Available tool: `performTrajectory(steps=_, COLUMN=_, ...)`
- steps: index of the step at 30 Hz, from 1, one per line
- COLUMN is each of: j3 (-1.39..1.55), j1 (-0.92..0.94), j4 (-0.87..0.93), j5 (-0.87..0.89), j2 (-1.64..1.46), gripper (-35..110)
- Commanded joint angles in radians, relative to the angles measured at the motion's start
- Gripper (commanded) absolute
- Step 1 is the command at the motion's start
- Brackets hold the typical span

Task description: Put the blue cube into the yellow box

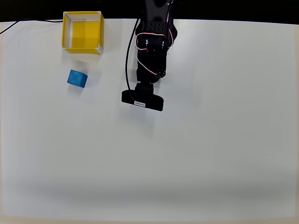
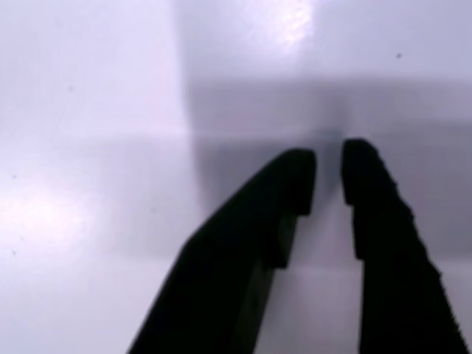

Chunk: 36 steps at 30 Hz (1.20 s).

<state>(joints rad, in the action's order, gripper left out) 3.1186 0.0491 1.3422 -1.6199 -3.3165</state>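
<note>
Tabletop [image 1: 210, 154], white and matte, takes up nearly all of the overhead view, with a dark strip along the far edge. Black arm [image 1: 152, 51] reaches down from that far edge near the top middle, its red-and-white wires and a black cable running beside it, and ends in a flat black camera block [image 1: 142, 100] that hides the fingers from above. In the wrist view the gripper [image 2: 328, 184] hangs over bare white surface, its two dark fingers [image 2: 295, 184] nearly together, only a narrow slit between the tips and nothing pinched in it. To the picture-left of the arm in the overhead view, and well apart from it, stands the yellow box [image 1: 98, 32], open-topped, pale inside its walls, right by the table's far edge. The blue cube [image 1: 77, 78] lies on the table just below the box in the picture, outside it and not touching it, further to the picture-left of the camera block and a little above its level
</note>
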Motion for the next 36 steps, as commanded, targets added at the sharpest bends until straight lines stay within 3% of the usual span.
performTrajectory(steps=1, j3=0.026, j1=-0.035, j4=0.017, j5=-0.003, j2=-0.029, gripper=0)
performTrajectory(steps=12, j3=0.026, j1=-0.035, j4=0.017, j5=-0.005, j2=-0.029, gripper=0)
performTrajectory(steps=15, j3=0.018, j1=-0.012, j4=0.011, j5=-0.091, j2=-0.025, gripper=0)
performTrajectory(steps=23, j3=-0.396, j1=0.149, j4=-0.046, j5=-0.149, j2=0.330, gripper=5)
performTrajectory(steps=26, j3=-0.569, j1=0.239, j4=-0.046, j5=-0.147, j2=0.509, gripper=10)
performTrajectory(steps=31, j3=-0.834, j1=0.423, j4=-0.043, j5=-0.179, j2=0.787, gripper=33)
performTrajectory(steps=36, j3=-1.144, j1=0.577, j4=0.043, j5=-0.368, j2=1.088, gripper=48)
